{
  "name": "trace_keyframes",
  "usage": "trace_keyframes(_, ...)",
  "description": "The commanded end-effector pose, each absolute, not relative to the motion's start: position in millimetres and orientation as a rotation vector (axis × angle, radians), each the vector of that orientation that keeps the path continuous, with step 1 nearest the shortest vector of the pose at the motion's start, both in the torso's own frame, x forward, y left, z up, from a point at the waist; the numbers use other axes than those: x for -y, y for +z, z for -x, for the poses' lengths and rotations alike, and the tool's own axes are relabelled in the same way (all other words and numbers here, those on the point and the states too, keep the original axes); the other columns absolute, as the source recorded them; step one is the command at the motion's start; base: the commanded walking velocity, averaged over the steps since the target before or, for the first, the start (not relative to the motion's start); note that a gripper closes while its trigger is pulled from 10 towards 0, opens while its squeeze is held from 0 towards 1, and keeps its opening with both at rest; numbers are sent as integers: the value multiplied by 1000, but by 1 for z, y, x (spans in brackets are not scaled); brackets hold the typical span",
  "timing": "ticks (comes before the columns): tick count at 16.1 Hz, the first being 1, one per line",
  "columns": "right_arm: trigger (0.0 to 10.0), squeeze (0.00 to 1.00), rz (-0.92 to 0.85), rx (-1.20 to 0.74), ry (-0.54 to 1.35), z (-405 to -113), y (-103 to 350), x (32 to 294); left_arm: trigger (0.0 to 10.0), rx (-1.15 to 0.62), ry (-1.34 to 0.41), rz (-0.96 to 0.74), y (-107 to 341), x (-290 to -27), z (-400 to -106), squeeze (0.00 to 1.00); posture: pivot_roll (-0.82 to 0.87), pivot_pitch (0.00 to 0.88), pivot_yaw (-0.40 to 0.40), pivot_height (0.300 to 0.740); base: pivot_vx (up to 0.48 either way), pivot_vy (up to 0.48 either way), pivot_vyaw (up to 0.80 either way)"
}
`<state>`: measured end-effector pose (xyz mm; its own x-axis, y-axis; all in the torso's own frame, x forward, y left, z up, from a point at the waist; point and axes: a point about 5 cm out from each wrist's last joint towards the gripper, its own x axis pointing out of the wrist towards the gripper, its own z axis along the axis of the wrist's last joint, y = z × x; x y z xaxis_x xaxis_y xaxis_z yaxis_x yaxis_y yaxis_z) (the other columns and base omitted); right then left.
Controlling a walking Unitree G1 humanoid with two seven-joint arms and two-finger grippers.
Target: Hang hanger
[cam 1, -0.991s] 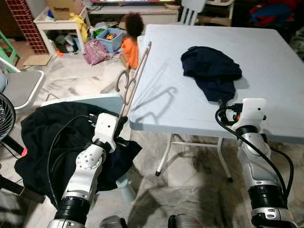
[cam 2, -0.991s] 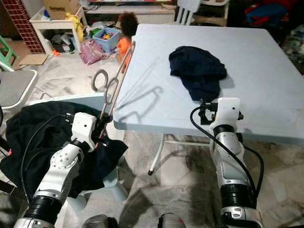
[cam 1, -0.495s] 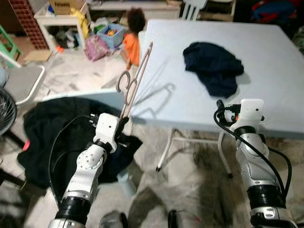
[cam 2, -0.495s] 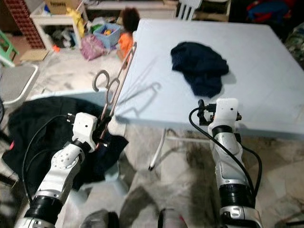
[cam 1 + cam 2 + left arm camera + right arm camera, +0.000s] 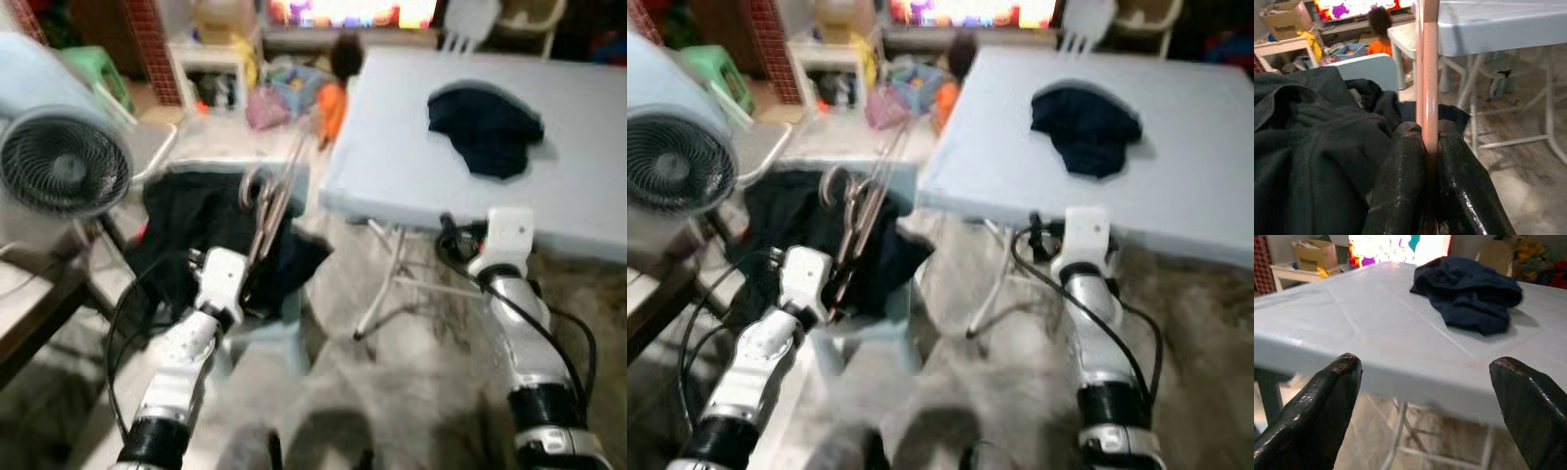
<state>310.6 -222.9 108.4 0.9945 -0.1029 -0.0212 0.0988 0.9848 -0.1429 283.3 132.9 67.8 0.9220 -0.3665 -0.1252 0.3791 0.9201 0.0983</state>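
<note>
left gripper [image 5: 1425,134] jaws pinch thin pink hanger [image 5: 271,201]; right gripper [image 5: 1425,382] jaws spread wide, empty, near smooth pale-blue folding table [image 5: 1342,313].

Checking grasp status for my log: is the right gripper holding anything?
No: the right gripper has its jaws spread wide with nothing between them, facing the edge of the pale blue folding table.

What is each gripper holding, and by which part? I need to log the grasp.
The left gripper is shut on the pink hanger, pinching its lower bar, hook uppermost. The right gripper is open, holding nothing, in front of the table edge.
</note>
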Motion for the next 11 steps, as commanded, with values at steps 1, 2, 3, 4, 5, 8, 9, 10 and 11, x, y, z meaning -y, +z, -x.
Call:
trace_keyframes(1, 10000, 0, 144, -30, -102, -312, 109, 223, 10000, -70, -383, -137, 77, -133, -289, 0, -42, 0, 11, 740, -330, 0, 0)
trace_keyframes(2, 10000, 0, 146, -34, -100, -312, 108, 224, 10000, -70, -384, -137, 77, -133, -289, 0, -42, 0, 11, 740, -315, 0, 0)
trace_keyframes(3, 10000, 0, 149, -44, -94, -311, 106, 224, 10000, -81, -392, -146, 75, -132, -288, 0, -42, 0, 11, 740, 0, 0, 0)
trace_keyframes(4, 10000, 0, 157, -58, -85, -311, 105, 224, 10000, -93, -402, -162, 73, -132, -287, 0, -42, 0, 11, 740, 0, 0, 0)
trace_keyframes(5, 10000, 0, 163, -73, -67, -311, 103, 224, 10000, -106, -423, -182, 70, -132, -286, 0, -43, 0, 5, 740, 0, 0, 0)
trace_keyframes(8, 10000, 0, 181, -121, -9, -312, 98, 225, 10000, -179, -550, -227, 59, -131, -277, 0, -41, 0, -10, 740, 0, 0, 0)
trace_keyframes(9, 10000, 0, 203, -130, 6, -310, 97, 227, 10000, -216, -633, -263, 52, -130, -271, 0, -41, 0, -10, 740, 0, 0, 0)
trace_keyframes(10, 10000, 0, 197, -145, 30, -309, 96, 228, 10000, -243, -712, -309, 46, -130, -264, 0, -38, 0, -17, 740, 0, 0, 0)
trace_keyframes(11, 10000, 0, 231, -146, 137, -307, 96, 226, 10000, -283, -829, -379, 38, -134, -258, 0, -42, 0, -10, 740, 0, 0, 0)
